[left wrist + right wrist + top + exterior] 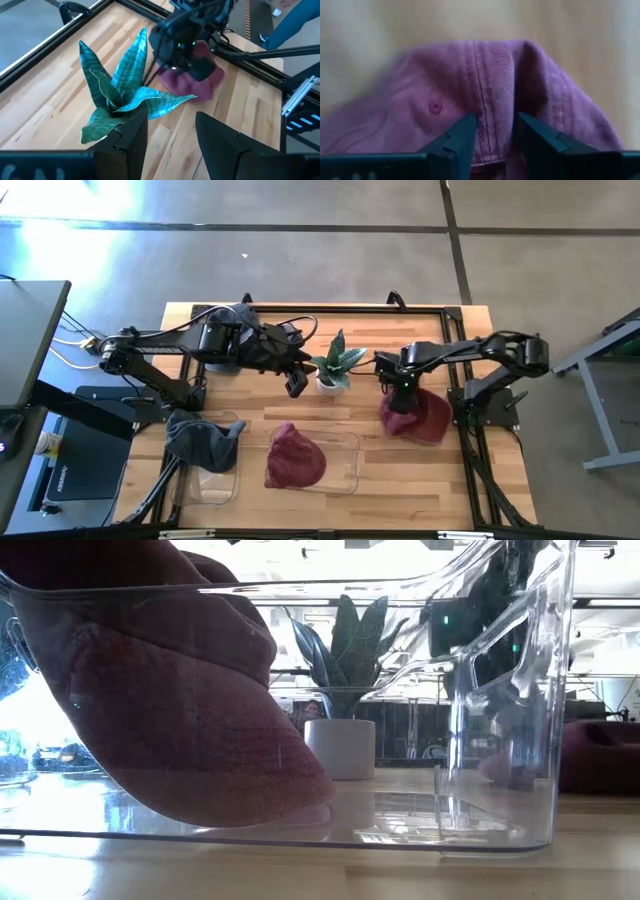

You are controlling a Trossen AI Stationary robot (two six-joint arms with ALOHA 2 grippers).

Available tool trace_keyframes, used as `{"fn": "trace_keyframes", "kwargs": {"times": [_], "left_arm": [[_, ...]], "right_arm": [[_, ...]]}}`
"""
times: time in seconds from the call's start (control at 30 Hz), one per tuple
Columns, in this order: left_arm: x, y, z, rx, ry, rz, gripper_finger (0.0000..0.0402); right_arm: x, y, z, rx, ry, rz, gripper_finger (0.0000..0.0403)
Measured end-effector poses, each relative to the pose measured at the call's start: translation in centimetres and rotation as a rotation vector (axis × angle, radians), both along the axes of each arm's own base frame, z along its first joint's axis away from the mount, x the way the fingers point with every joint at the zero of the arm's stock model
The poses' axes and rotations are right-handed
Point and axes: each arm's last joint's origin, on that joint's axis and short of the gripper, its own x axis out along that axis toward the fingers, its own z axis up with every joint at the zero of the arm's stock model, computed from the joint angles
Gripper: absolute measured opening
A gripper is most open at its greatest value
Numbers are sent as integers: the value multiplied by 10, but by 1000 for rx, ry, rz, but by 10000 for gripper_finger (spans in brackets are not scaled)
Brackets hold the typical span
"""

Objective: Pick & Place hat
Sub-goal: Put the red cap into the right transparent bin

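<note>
A maroon hat (422,420) lies on the table's right part; it also shows in the left wrist view (197,82) and low view (595,755). My right gripper (403,393) stands over the hat's left side, shut on its cloth (492,145). My left gripper (297,385) hovers open beside the potted plant (335,365), holding nothing (170,142). A second maroon hat (293,458) rests in a clear bin (350,470). A dark grey hat (197,437) lies over the rim of a smaller clear bin (215,480). My right gripper pinches a raised, stitched fold of the maroon hat's crown (492,120) between its two fingers (462,142), coming from above and pointing down. The stitched seams run up between the fingers. The rest of the hat spreads out below and appears to lie on the table.
The potted plant (120,95) stands mid-table between the two grippers, its leaves reaching toward my left gripper. The clear bin's wall (500,690) fills the low view, with the second hat (170,710) inside. A black frame runs along the table's edges (470,470).
</note>
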Motion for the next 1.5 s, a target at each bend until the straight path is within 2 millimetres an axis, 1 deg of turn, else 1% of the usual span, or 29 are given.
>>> {"fn": "trace_keyframes", "kwargs": {"times": [0.07, 0.13, 0.2, 0.27, 0.33, 0.47, 0.57, 0.67, 0.77, 0.8, 0.93, 1.0, 1.07, 1.13, 1.2, 1.27, 1.33, 1.4, 1.43, 1.5], "left_arm": [[0, 0, 0, 5, -1, 11, 160], [0, 1, 0, 14, 0, 20, 160], [0, 1, 0, 32, 5, 20, 160], [0, 1, 0, 57, 11, 13, 160], [-1, 1, 0, 80, 21, 0, 160], [-1, 1, 0, 122, 33, -32, 160], [-1, 1, -1, 139, 46, -52, 160], [-1, 1, -2, 145, 54, -59, 160], [-2, 1, -2, 146, 57, -60, 160], [-2, 1, -2, 146, 57, -60, 160], [-2, 1, -2, 146, 56, -60, 160], [-1, 1, -2, 146, 53, -60, 160], [-1, 1, -1, 146, 52, -60, 160], [-1, 1, -1, 146, 52, -60, 160], [-1, 1, -1, 145, 52, -60, 160], [-1, 1, -1, 144, 51, -59, 160], [-1, 1, -1, 142, 48, -58, 160], [-1, 1, 0, 138, 39, -60, 160], [0, 1, 0, 132, 34, -68, 160], [1, 0, 0, 121, 25, -81, 160]], "right_arm": [[-6, -3, -5, -112, 104, -160, 122], [-16, -5, -9, -178, 149, -320, 115], [-26, -5, -11, -171, 139, -485, 113], [-32, -4, -8, -90, 63, -661, 114], [-34, -3, 1, -4, -48, -743, 117], [-46, 3, 31, 51, -164, -775, 122], [-55, 8, 47, 102, -245, -724, 120], [-57, 20, 49, 161, -303, -631, 109], [-52, 33, 35, 157, -338, -605, 82], [-48, 38, 28, 189, -355, -595, 69], [-29, 62, 5, 438, -414, -478, 13], [-25, 71, -7, 491, -386, -425, 6], [-21, 75, -12, 480, -369, -360, 15], [-12, 79, -1, 460, -436, -266, 21], [-1, 81, 20, 419, -545, -173, 19], [5, 83, 41, 345, -619, -72, 12], [7, 87, 58, 257, -653, 21, 6], [5, 92, 68, 191, -629, 106, 10], [4, 95, 70, 167, -610, 154, 17], [1, 101, 70, 135, -585, 233, 43]]}}
